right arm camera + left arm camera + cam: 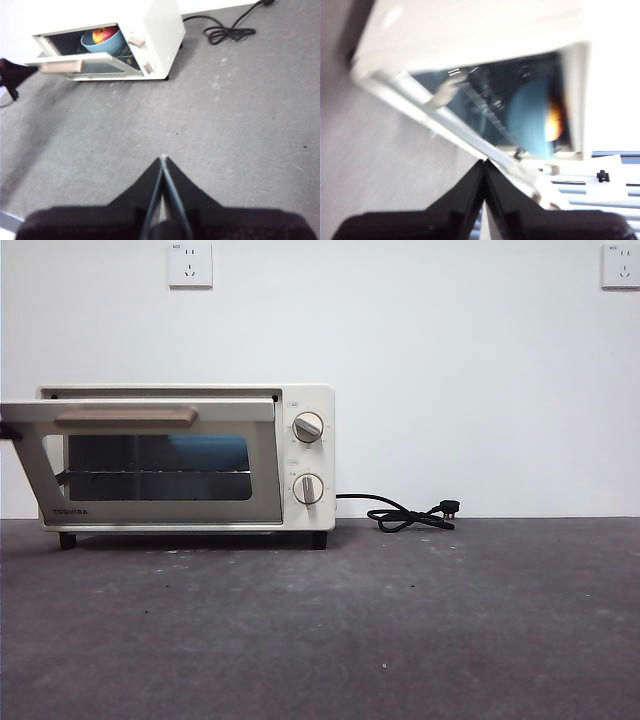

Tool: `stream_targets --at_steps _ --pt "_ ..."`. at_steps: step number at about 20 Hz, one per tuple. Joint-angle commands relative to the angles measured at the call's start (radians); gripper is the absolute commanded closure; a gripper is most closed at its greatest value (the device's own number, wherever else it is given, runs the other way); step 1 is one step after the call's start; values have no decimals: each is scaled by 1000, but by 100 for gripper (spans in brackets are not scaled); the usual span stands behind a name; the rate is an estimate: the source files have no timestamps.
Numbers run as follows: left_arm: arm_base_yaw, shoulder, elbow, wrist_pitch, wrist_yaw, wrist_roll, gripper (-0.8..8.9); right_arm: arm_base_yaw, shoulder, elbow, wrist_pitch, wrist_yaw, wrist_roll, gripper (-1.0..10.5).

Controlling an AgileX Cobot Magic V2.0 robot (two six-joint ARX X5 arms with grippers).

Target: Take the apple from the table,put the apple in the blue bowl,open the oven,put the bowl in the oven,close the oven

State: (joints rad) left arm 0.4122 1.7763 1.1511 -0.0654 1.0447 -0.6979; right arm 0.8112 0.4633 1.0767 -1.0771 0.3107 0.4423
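Two white wall sockets (190, 264) (620, 265) sit high on a plain white wall (450, 380). One is at the upper left, the other at the upper right corner.

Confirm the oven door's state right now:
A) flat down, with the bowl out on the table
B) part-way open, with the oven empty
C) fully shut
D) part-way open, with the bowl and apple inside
D: the right wrist view shows the oven with its door tilted part-way and the blue bowl inside on the rack, the apple in it.
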Motion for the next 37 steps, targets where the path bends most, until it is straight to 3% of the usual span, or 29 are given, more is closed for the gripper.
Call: stream_targets --at_steps 1,8,11,14,20,24,26,29,32,37 --pt "-6 4 49 12 10 -30 822 1 -3 -9 7 4 11 949" --pt "-21 -8 113 -14 75 -31 821 1 -2 -9 3 51 21 946" --pt "-37 -60 113 -104 61 65 821 1 -2 -9 -5 100 57 946" --pt "-71 -152 113 -210 -22 182 821 1 -2 -9 -24 102 56 946" --pt "-163 -305 113 -337 -91 314 821 1 -2 -8 -100 102 55 946" --pt "-251 -417 113 -458 -167 474 821 1 -2 -8 -172 113 54 946" --pt "-304 -476 113 -534 -222 563 821 1 -2 -8 -220 117 52 946" --pt "-436 -617 113 -715 -400 704 821 1 -2 -8 -299 117 53 946" --pt "-531 -750 113 -804 -533 727 818 1 -2 -8 -299 117 53 946" --pt "-568 -901 113 -832 -532 728 817 1 -2 -8 -299 117 52 946"
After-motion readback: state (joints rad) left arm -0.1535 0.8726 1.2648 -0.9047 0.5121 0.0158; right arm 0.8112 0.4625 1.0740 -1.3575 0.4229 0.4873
